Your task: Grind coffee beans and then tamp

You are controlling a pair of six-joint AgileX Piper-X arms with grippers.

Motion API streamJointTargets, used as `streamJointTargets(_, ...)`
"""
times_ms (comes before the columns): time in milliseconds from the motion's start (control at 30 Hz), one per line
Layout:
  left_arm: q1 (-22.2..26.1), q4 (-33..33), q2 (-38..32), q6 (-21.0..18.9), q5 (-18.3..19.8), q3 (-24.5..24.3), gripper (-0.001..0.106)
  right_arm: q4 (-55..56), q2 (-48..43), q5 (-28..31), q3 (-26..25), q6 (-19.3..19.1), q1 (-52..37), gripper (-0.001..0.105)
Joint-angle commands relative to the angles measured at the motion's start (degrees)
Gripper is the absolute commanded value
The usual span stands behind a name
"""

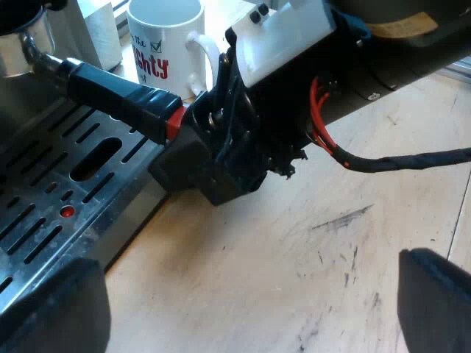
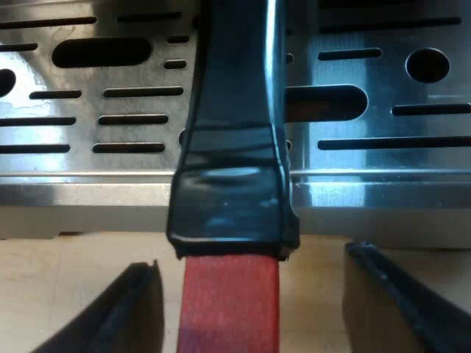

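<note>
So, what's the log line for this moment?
right gripper: open astride holder handle | left gripper: open over table | mug: beside machine

You are at a workbench set up as a coffee corner, more workshop or lab than home kitchen. The espresso machine (image 1: 51, 158) stands on a pale wooden top (image 1: 294, 250), scuffed with dark marks just beside it, and a printed white mug (image 1: 165, 44) stands near it.

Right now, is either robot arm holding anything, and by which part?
Nothing. The right gripper is open, its jaws straddling the holder handle's red end without touching.
</note>
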Motion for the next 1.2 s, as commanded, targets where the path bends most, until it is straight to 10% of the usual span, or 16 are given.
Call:
streamJointTargets(33,-0.4,-0.2,0.0,0.3,0.4,-0.2,0.08,-0.7,-0.1,0.4,-0.6,-0.8,-0.2,0.048)
streamJointTargets(500,-0.4,-0.2,0.0,0.3,0.4,-0.2,0.08,-0.7,-0.1,0.4,-0.6,-0.9,-0.2,0.002)
streamJointTargets(1200,-0.4,-0.2,0.0,0.3,0.4,-0.2,0.08,-0.7,-0.1,4.2,-0.6,-0.9,-0.2,0.0)
